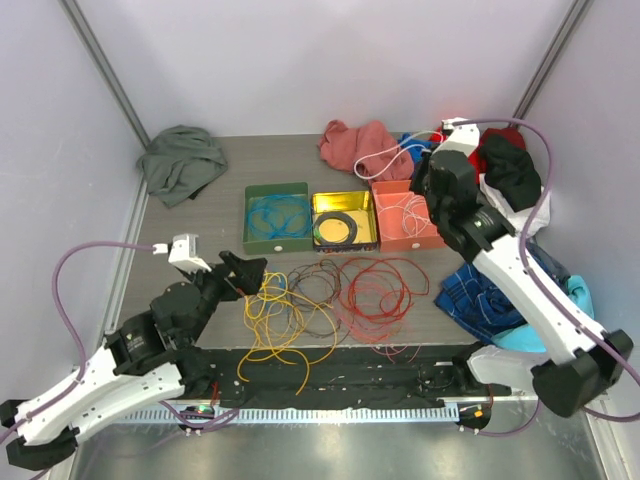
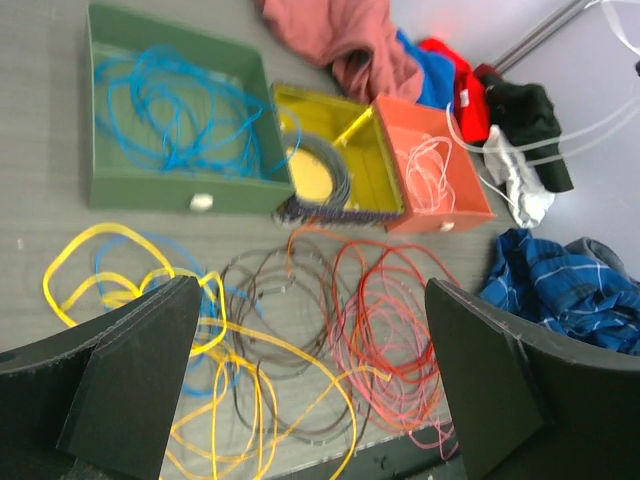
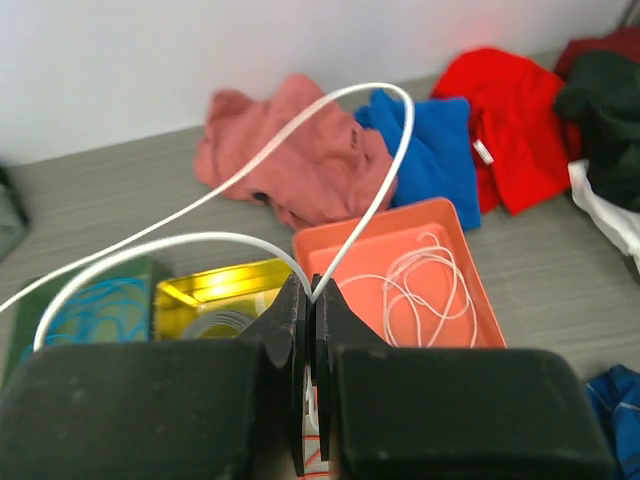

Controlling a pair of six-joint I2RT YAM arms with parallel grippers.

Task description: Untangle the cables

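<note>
Right gripper (image 3: pixel 310 300) pinches a white cable (image 3: pixel 372 88) above the orange tray (image 3: pixel 470 300); left gripper (image 2: pixel 310 290), lower left, gapes wide, empty.

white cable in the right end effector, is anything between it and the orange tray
Nothing visible. The right end effector is shut on the white cable high above the orange tray, whose open top holds only more white cable.

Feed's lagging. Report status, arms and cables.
Left fingers open over yellow-brown-red tangle. Right fingers shut on white cable high above orange tray. Clothes crowd right side.
</note>
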